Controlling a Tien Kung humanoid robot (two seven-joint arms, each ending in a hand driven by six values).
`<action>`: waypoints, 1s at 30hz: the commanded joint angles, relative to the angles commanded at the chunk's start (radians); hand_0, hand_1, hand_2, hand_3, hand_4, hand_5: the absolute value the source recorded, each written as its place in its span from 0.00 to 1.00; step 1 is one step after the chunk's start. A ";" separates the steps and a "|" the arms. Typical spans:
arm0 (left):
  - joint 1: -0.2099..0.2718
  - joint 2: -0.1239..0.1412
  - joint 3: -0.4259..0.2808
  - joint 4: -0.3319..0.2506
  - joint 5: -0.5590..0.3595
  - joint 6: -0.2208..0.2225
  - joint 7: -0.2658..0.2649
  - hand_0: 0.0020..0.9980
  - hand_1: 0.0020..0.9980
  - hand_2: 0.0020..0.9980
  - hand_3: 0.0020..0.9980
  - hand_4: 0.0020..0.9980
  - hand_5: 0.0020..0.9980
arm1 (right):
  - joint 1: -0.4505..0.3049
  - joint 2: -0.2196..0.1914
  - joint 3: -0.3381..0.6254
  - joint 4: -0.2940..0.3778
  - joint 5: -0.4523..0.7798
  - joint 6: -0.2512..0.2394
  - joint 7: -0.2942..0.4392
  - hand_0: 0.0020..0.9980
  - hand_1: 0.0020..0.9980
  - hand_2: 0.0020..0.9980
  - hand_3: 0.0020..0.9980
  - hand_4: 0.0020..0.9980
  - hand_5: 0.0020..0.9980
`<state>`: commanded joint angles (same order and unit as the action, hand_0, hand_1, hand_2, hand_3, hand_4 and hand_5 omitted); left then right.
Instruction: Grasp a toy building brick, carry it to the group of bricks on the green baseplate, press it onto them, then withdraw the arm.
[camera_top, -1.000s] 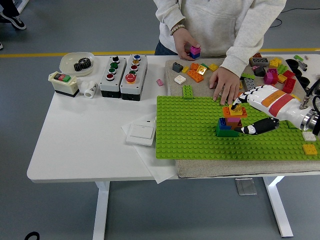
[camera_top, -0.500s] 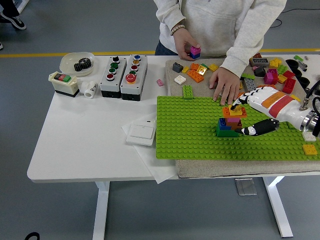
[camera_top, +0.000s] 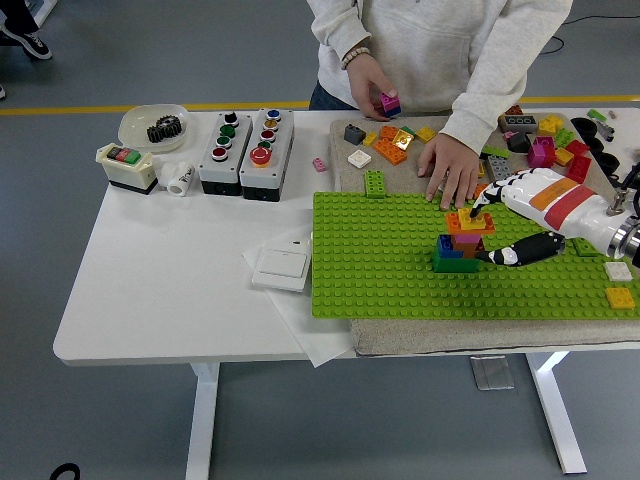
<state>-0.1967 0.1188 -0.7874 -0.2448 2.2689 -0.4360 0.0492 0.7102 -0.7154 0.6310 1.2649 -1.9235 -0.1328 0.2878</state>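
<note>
My one feed: head view. Mounted high on my side, facing forward and down. Middle distance; the whole white tabletop (camera_top: 180, 300) fits, near edge low in frame, grey floor beyond. Far side: a person's torso, cropped at the top edge. No second view, so no overlap to log.

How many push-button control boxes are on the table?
2, side by side at the table's far left: the left box with black and green buttons, the right box with a red button nearest the camera. None seems hidden.
</note>
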 joint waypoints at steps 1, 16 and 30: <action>0.000 0.000 0.000 0.000 0.000 0.000 0.000 0.83 0.83 0.80 0.61 0.69 0.61 | -0.001 -0.001 0.002 0.000 0.000 0.000 0.000 0.66 0.66 0.72 0.62 0.87 0.55; 0.000 0.000 0.003 0.000 0.000 -0.002 -0.003 0.83 0.83 0.80 0.61 0.69 0.61 | -0.008 0.002 0.002 -0.028 0.001 -0.001 0.002 0.66 0.66 0.72 0.62 0.87 0.55; 0.001 -0.001 0.005 0.000 0.000 -0.004 -0.005 0.83 0.83 0.80 0.61 0.69 0.61 | -0.016 0.003 -0.003 -0.024 -0.004 0.000 0.002 0.66 0.66 0.72 0.62 0.87 0.55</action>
<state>-0.1959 0.1180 -0.7827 -0.2453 2.2689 -0.4401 0.0439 0.6942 -0.7128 0.6277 1.2405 -1.9278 -0.1323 0.2899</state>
